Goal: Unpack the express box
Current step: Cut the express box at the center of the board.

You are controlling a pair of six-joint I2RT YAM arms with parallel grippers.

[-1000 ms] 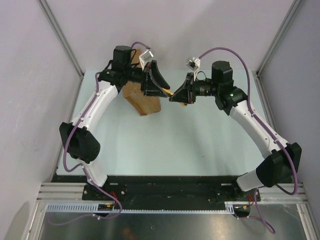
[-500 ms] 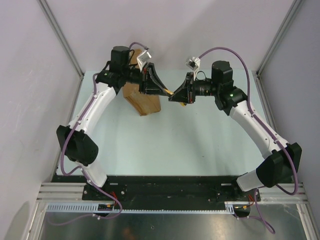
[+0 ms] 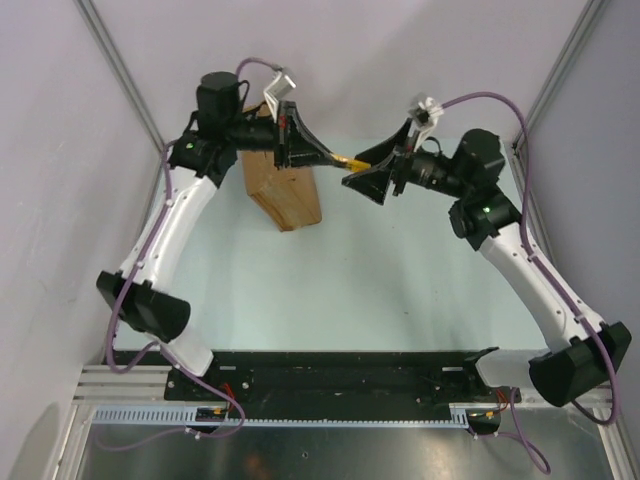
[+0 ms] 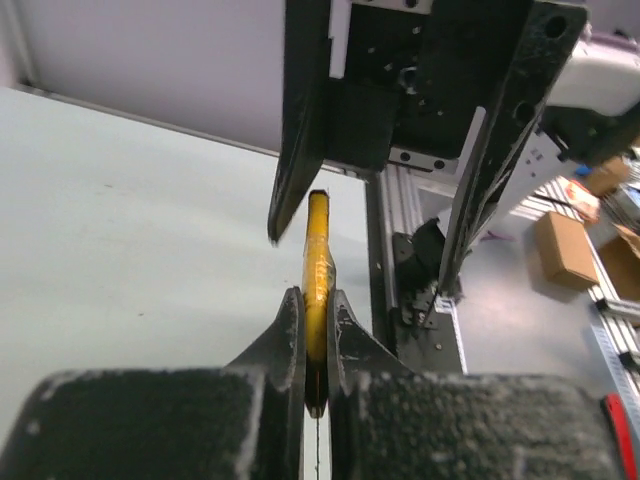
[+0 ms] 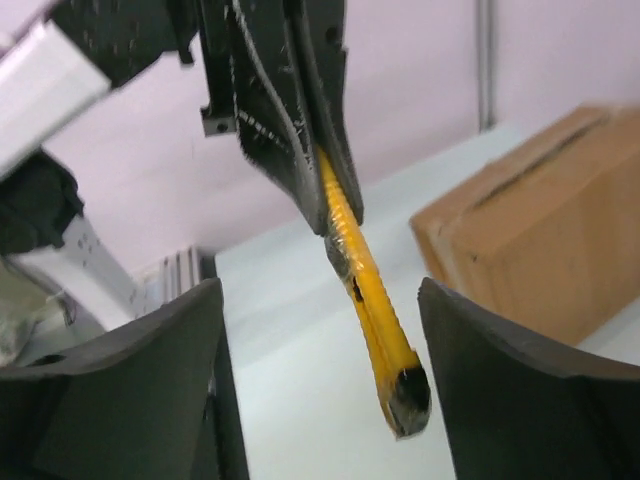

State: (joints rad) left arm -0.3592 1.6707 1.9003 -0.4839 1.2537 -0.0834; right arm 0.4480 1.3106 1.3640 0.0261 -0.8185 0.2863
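Note:
The express box (image 3: 285, 190), a brown cardboard carton, lies at the back left of the table; it also shows as the box (image 5: 530, 220) at the right of the right wrist view. A yellow utility knife (image 3: 354, 162) hangs in the air between the two arms. My left gripper (image 3: 330, 157) is shut on one end of the knife (image 4: 317, 250), its pads (image 4: 290, 320) pressed on both sides. My right gripper (image 3: 352, 170) is open, its fingers (image 5: 150, 380) standing wide on either side of the knife's free end (image 5: 400, 385) without touching it.
The pale table (image 3: 380, 270) is walled by pink panels with metal posts (image 3: 120, 70) at the back corners. The arm bases sit on a black rail (image 3: 330, 375) at the near edge. Small cardboard boxes (image 4: 565, 250) lie beyond the table in the left wrist view.
My left gripper has closed on the knife. My right gripper has opened, let go of it and moved up. The left arm shifted slightly back and left.

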